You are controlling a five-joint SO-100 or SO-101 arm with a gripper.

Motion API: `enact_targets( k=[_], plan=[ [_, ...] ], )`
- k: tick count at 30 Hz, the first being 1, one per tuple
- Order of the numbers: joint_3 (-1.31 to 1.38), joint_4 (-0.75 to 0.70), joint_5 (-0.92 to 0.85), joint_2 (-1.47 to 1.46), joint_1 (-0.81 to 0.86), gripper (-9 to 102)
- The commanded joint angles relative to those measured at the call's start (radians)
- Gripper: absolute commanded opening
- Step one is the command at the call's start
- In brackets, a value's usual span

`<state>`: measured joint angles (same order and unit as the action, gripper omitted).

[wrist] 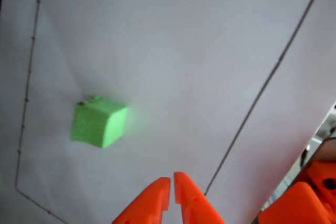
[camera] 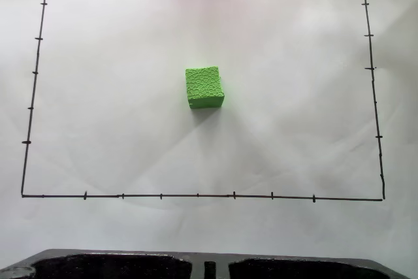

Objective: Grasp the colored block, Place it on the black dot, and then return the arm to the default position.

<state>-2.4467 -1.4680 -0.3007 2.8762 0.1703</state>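
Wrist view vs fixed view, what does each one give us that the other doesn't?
Wrist view: the gripper with orange fingers nearly closed, the green block apart from it, and a dark speck at the block's upper left edge. Fixed view: the whole drawn rectangle with tick marks, the block's crackled top, a dark tray at the bottom. Both: block on white paper.

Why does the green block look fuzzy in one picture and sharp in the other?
In the fixed view the green block is sharp, its crackled top clear, with a faint shadow below it. In the wrist view the block is soft and blurry, and so is the orange gripper, fingertips nearly touching; the paper looks greyer there.
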Motion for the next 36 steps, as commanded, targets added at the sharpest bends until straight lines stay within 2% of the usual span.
enact_targets(
  k=[1, 12, 17, 24, 36],
  plan=[
    [-0.086, 0.025, 0.037, 0.112, 0.017, 0],
    [-0.299, 0.067, 0.130, 0.388, 0.011, 0],
    [-0.362, 0.189, 0.124, 0.391, 0.015, 0],
    [-0.460, 0.339, 0.229, 0.393, -0.037, 0],
    [-0.557, 0.457, 0.222, 0.393, -0.037, 0]
  ],
)
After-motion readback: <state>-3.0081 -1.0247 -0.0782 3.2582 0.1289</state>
